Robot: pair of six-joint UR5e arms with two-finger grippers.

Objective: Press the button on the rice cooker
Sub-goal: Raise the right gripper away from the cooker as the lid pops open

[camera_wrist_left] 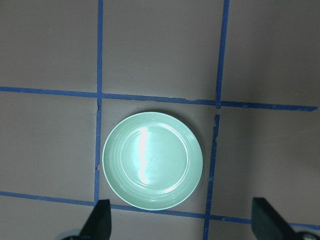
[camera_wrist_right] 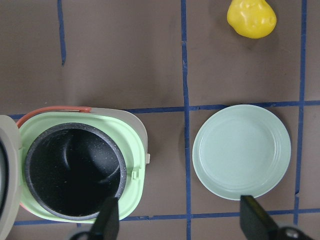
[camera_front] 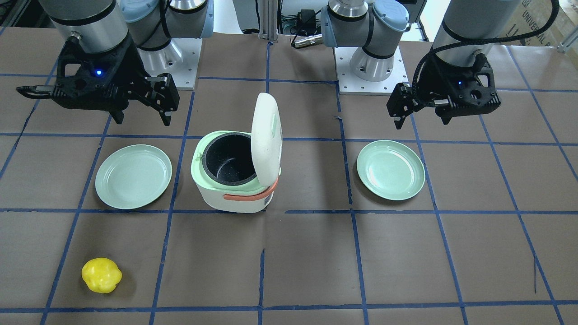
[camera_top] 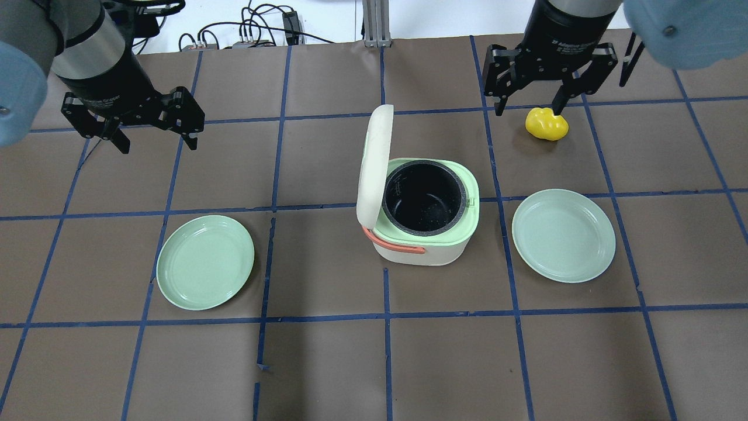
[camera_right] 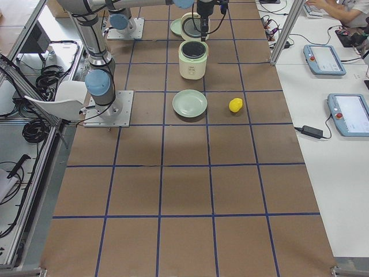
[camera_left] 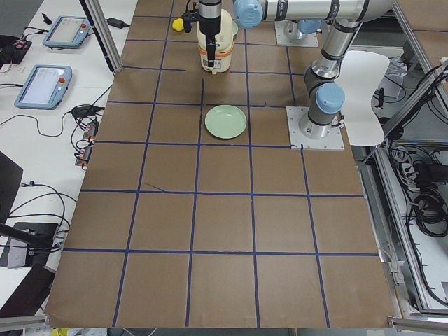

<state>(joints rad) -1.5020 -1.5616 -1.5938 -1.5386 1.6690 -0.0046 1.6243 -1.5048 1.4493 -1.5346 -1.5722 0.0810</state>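
The white rice cooker (camera_top: 421,248) with a mint-green rim and a salmon handle band stands mid-table, also in the front view (camera_front: 235,198) and the right wrist view (camera_wrist_right: 132,135). Its lid (camera_top: 373,164) stands open and upright, and the black inner pot (camera_top: 422,200) looks empty. I cannot make out a button. My left gripper (camera_top: 158,145) is open and empty, high over the table's left, above a plate (camera_wrist_left: 152,160). My right gripper (camera_top: 529,110) is open and empty, high to the cooker's right; its fingertips (camera_wrist_right: 107,220) straddle the gap between the cooker and another plate.
Two mint-green plates lie flat either side of the cooker, one on the left (camera_top: 204,261) and one on the right (camera_top: 564,235). A yellow lumpy toy (camera_top: 546,124) lies beyond the right plate, on the far side of the table. Blue tape lines grid the brown table.
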